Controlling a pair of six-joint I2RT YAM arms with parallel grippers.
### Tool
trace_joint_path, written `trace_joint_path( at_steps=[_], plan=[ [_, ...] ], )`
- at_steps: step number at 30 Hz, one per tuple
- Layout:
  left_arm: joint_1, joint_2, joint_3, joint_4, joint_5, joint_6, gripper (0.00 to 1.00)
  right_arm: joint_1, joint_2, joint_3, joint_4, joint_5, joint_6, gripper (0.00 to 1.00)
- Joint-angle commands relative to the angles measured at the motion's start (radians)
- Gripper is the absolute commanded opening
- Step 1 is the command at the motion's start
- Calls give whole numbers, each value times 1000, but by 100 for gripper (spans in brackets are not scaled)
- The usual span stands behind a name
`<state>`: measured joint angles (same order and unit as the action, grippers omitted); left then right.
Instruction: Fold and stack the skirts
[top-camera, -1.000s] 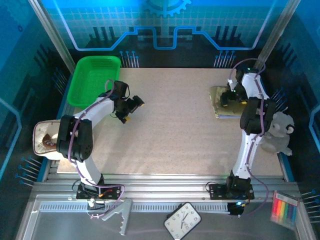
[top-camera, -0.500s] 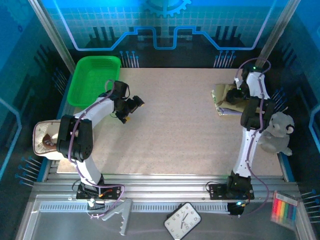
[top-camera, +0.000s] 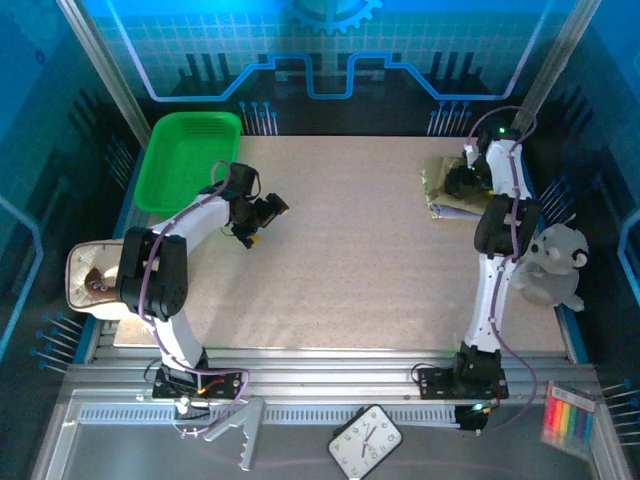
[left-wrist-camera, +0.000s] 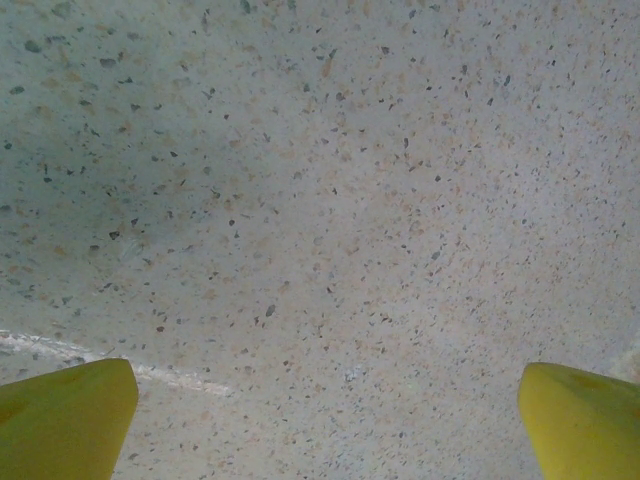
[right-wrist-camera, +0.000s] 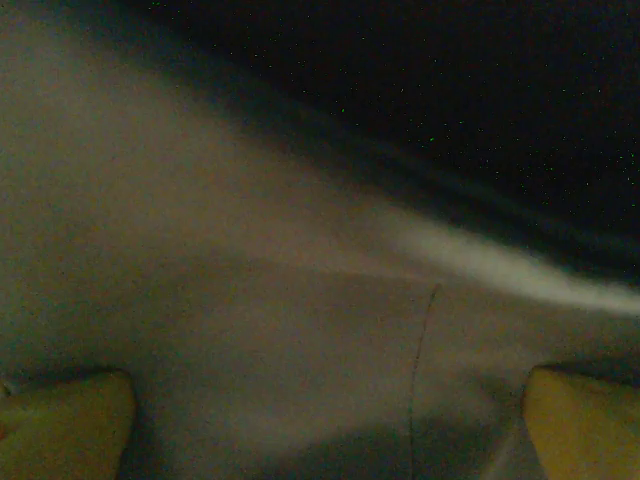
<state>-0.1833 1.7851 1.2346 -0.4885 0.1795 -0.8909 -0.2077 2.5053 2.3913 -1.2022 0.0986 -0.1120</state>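
A folded pile of skirts lies at the far right of the table, an olive-tan skirt (top-camera: 437, 181) on top and a pale lavender edge (top-camera: 456, 211) showing at its near side. My right gripper (top-camera: 457, 184) hovers low over the pile, open; its yellow fingertips (right-wrist-camera: 62, 420) stand wide apart with olive-tan cloth (right-wrist-camera: 300, 330) spread flat beneath them and nothing between. My left gripper (top-camera: 263, 214) is over bare table at the left, open, its fingertips (left-wrist-camera: 66, 415) wide apart above the speckled tabletop (left-wrist-camera: 330, 200).
A green basket (top-camera: 190, 160) stands at the far left corner. A beige pouch (top-camera: 90, 280) lies off the table's left edge and a white plush toy (top-camera: 555, 265) off its right edge. A clock (top-camera: 365, 440) and coloured markers (top-camera: 570, 415) lie near the arm bases.
My right arm has shifted back toward the far edge, its gripper staying open above the pile. The left arm has not moved.
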Motion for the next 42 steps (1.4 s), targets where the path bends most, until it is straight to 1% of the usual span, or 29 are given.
trace_joint_path(
  at_steps=[1,3,6,10,17,25,28,32,34,37,40,42],
  plan=[
    [1,-5,15,2,12,15,99,15,-195,-163,49,-49,-4,100],
    [0,-3,13,4,12,15,99,14,-279,-262,64,-49,-22,100],
    [1,-2,12,8,14,15,99,15,-357,-379,84,-38,-37,100],
    [1,-7,8,9,18,17,99,15,-380,-462,107,-18,-52,100],
    [2,-23,-10,8,11,23,99,40,-313,-451,86,-11,-111,100],
    [5,-41,-41,30,10,18,99,44,-275,-482,64,75,-163,100],
    [5,-42,-51,42,13,14,99,43,-248,-495,88,106,-171,100],
    [5,-53,-70,56,15,7,99,41,-230,-480,92,108,-166,100],
    [8,-60,-76,56,14,8,99,41,-247,-482,93,92,-159,100],
    [16,-87,-88,57,7,10,99,41,-330,-514,118,69,-136,100],
    [24,-146,-100,59,-26,22,99,41,-433,-572,158,59,-91,100],
    [27,-201,-103,50,-65,43,99,43,-533,-633,206,51,-50,100]
  ],
)
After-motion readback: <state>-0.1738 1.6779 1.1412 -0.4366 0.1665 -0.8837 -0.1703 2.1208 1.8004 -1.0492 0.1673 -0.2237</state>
